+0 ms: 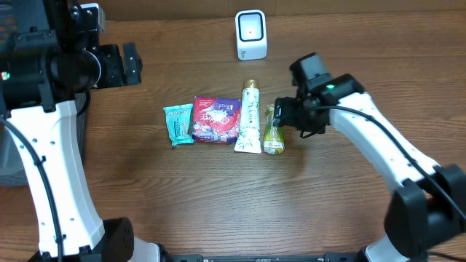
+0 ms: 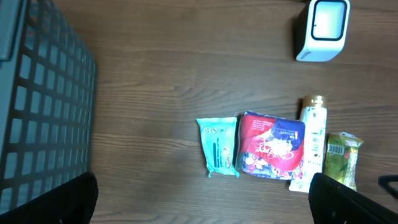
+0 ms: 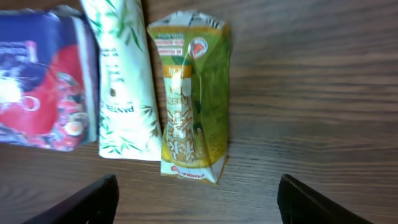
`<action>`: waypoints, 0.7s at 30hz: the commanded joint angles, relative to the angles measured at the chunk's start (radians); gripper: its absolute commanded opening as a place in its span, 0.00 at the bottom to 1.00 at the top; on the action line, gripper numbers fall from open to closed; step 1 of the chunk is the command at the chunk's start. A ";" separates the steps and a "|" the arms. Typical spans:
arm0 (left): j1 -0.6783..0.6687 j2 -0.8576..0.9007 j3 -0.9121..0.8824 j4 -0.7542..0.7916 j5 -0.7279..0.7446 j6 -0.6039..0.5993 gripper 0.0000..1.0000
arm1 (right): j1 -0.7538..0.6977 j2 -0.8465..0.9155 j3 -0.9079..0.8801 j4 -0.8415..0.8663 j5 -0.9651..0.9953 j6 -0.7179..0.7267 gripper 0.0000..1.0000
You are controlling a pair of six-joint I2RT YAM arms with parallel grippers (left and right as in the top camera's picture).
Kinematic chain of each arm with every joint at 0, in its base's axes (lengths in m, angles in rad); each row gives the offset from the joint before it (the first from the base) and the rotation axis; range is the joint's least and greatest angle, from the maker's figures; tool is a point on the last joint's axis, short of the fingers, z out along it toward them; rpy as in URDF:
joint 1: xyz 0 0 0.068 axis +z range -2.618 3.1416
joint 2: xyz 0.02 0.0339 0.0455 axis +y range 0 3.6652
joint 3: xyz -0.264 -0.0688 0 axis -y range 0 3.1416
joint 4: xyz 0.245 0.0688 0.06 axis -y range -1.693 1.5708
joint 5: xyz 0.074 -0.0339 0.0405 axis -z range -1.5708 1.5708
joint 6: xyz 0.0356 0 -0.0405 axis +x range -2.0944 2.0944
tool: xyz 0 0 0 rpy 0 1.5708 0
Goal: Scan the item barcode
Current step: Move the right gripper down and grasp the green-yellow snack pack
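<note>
Four items lie in a row mid-table: a teal packet [image 1: 178, 124], a red-purple packet [image 1: 216, 119], a white tube [image 1: 249, 118] and a green-yellow packet [image 1: 274, 129]. The white scanner [image 1: 251, 34] stands at the back. My right gripper [image 1: 285, 115] hovers open right beside the green-yellow packet [image 3: 193, 99]; in the right wrist view, the packet's near end lies just ahead of the gap between my fingers [image 3: 81, 205], with nothing between them. My left gripper [image 1: 122, 64] is open and empty, high at the far left, well away from the items [image 2: 217, 146].
A grey mesh basket [image 2: 43, 93] fills the left edge of the left wrist view. That view also holds the scanner [image 2: 320, 28] at the top right. Bare wooden table [image 1: 218, 204] lies in front of the row.
</note>
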 commanded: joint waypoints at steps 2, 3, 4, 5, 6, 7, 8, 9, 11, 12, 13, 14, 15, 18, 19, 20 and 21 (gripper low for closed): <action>0.000 0.045 0.002 0.004 -0.003 -0.006 0.99 | 0.002 0.039 0.017 0.018 -0.051 0.007 0.81; 0.000 0.051 0.002 0.004 -0.003 -0.006 1.00 | 0.002 0.045 0.015 0.025 -0.065 0.007 0.81; 0.000 0.062 0.002 0.004 -0.003 -0.006 1.00 | 0.002 0.049 0.013 0.032 -0.082 0.008 0.81; 0.000 0.068 0.002 0.004 -0.003 -0.006 1.00 | 0.002 0.052 0.010 0.035 -0.092 0.008 0.81; 0.000 0.077 0.002 0.004 -0.003 -0.006 1.00 | 0.002 0.054 0.004 0.040 -0.102 0.008 0.81; 0.000 0.084 0.002 0.004 -0.003 -0.006 1.00 | 0.002 0.055 -0.002 0.043 -0.106 0.008 0.81; 0.000 0.091 0.002 0.004 -0.003 -0.006 1.00 | 0.002 0.055 -0.008 0.047 -0.108 0.008 0.81; 0.000 0.099 0.002 0.004 -0.003 -0.006 0.99 | 0.003 0.055 -0.016 0.051 -0.108 0.008 0.81; 0.000 0.116 0.002 0.004 -0.003 -0.006 1.00 | 0.004 0.055 -0.034 0.066 -0.108 0.009 0.81; 0.000 0.125 0.002 0.004 -0.003 -0.006 1.00 | 0.004 0.055 -0.048 0.079 -0.108 0.013 0.81; 0.000 0.131 0.002 0.003 -0.004 -0.005 1.00 | 0.004 0.055 -0.058 0.090 -0.107 0.022 0.81; 0.000 0.136 0.002 0.000 -0.003 -0.006 1.00 | 0.004 0.055 -0.073 0.101 -0.107 0.035 0.81; 0.000 0.137 0.002 -0.004 -0.004 -0.005 1.00 | 0.004 0.056 -0.084 0.110 -0.107 0.040 0.81; 0.000 0.140 0.002 -0.003 0.000 -0.006 1.00 | 0.004 0.056 -0.136 0.154 -0.108 0.050 0.81; 0.000 0.140 0.002 -0.003 0.000 -0.006 1.00 | 0.004 0.056 -0.152 0.170 -0.108 0.050 0.81; 0.000 0.140 0.002 0.001 0.000 -0.006 1.00 | 0.004 0.056 -0.166 0.184 -0.107 0.049 0.81; 0.000 0.140 0.002 0.005 0.000 -0.006 1.00 | 0.004 0.056 -0.182 0.206 -0.108 0.050 0.81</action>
